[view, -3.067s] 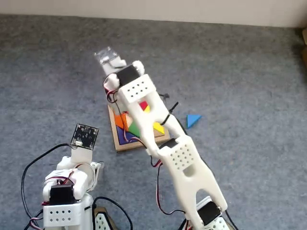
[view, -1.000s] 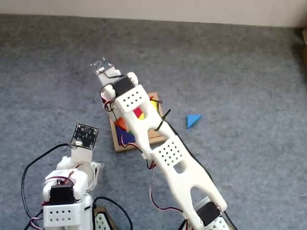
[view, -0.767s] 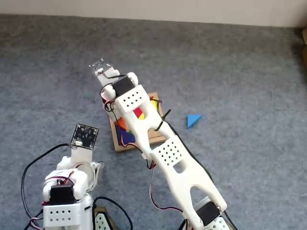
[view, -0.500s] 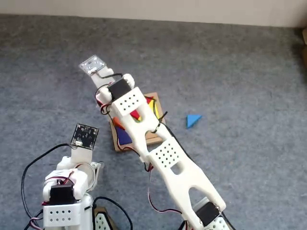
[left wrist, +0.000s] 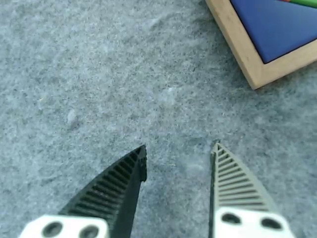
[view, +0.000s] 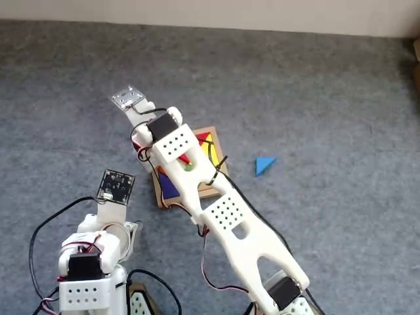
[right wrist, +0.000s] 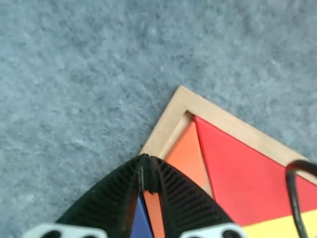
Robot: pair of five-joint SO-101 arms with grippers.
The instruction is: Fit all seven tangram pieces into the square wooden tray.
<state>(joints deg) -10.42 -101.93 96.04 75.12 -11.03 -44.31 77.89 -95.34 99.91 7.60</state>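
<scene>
Noting a blue triangle (view: 264,164) loose on the carpet (view: 328,98) right of the tray (view: 172,199); I judge it light, stiff and thin, best pinched across two edges. My right gripper (right wrist: 147,164) is closed, empty, over the tray's far-left corner; the left gripper (left wrist: 179,148) gapes empty.

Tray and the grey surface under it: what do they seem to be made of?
The tray looks like pale bare wood with a matte finish: its rim is light tan, with faint grain and no shine. The surface seems to be grey felt or short-pile carpet, also matte: fuzzy fibres and mottled flecks show. The look leaves open which of the two it is.
</scene>
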